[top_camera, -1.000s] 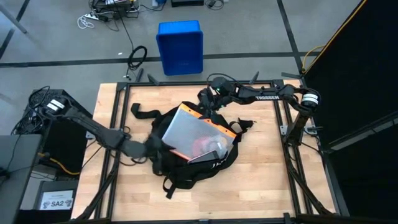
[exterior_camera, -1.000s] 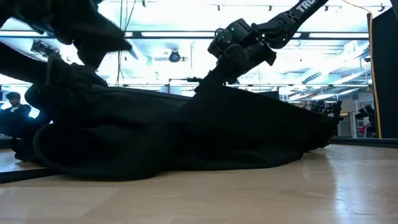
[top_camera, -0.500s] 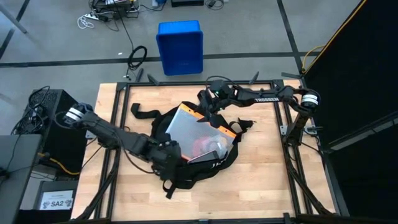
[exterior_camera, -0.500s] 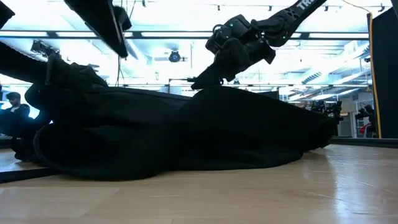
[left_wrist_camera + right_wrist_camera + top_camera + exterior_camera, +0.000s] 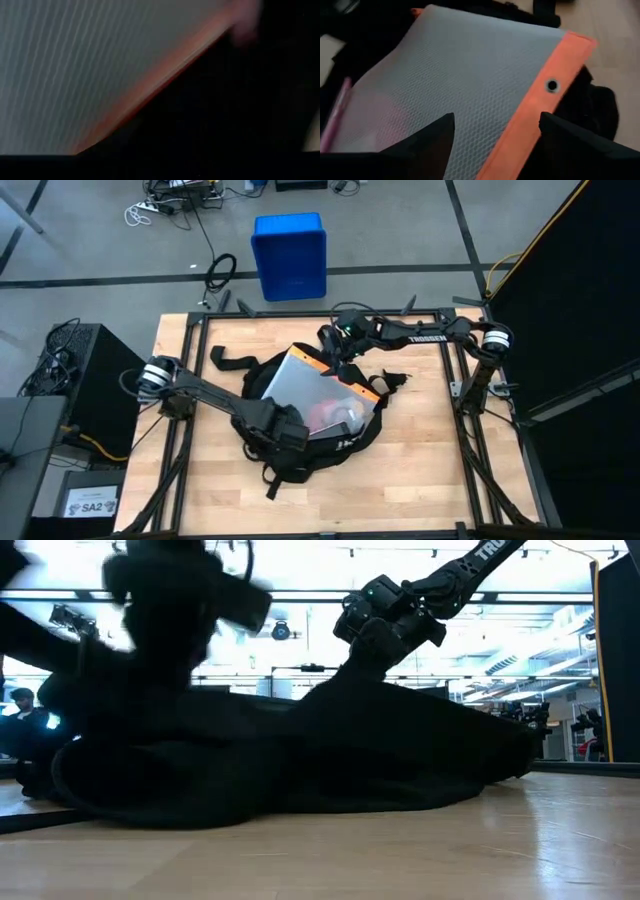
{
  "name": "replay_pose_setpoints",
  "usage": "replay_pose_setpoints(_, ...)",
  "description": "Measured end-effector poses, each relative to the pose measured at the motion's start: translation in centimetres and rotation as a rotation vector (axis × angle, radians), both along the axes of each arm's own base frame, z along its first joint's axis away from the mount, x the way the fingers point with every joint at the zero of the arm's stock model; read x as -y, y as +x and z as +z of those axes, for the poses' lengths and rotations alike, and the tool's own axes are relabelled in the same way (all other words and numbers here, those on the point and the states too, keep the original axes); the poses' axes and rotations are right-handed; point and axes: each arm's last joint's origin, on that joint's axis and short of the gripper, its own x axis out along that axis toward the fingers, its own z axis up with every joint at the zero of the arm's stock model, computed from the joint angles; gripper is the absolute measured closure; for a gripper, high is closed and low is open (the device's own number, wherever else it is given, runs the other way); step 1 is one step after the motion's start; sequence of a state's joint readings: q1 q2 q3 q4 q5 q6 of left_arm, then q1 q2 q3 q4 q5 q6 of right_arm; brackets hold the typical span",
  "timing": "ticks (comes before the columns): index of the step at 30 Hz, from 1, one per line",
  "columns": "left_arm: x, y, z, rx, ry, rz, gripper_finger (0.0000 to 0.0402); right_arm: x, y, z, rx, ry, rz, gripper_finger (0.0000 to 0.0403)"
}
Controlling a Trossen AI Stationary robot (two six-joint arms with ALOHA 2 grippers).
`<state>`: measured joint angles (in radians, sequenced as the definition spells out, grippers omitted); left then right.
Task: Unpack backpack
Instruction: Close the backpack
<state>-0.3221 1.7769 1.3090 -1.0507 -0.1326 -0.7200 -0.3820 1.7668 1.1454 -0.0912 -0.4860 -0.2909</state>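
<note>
Backpack (image 5: 300, 460) — black, lying open, straps splayed.

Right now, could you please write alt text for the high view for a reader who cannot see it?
A black backpack lies open on a wooden table, showing a grey mesh pouch with orange trim. The left gripper reaches into its near side; the right gripper hovers over its far edge.

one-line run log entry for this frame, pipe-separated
backpack open on table | mesh pouch in opening | left gripper at pouch | right gripper open above orange edge

Black backpack (image 5: 300, 420) flat mid-table, open, grey orange-edged pouch sticking out.
</note>
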Motion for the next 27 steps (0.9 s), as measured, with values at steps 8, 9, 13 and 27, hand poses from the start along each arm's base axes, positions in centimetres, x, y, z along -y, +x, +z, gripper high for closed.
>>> replay_pose_setpoints(8,0.0,-3.1,0.2,-0.252,0.156,0.062,0.0203,-1.3,0.4,0.0,0.0,-0.001,0.037,0.0145)
replay_pose_setpoints(9,0.1,-3.4,0.2,-0.266,0.179,0.067,0.0203,-1.4,0.5,0.0,0.001,-0.002,0.044,0.0144)
replay_pose_setpoints(13,0.0,-4.6,0.3,-0.277,0.262,0.089,0.0203,-1.9,0.7,0.1,0.011,-0.011,0.063,0.014)
replay_pose_setpoints(27,-3.1,-12.3,-2.8,-0.09,0.158,0.26,0.0204,-1.9,0.7,0.0,0.008,-0.007,0.06,0.0158)
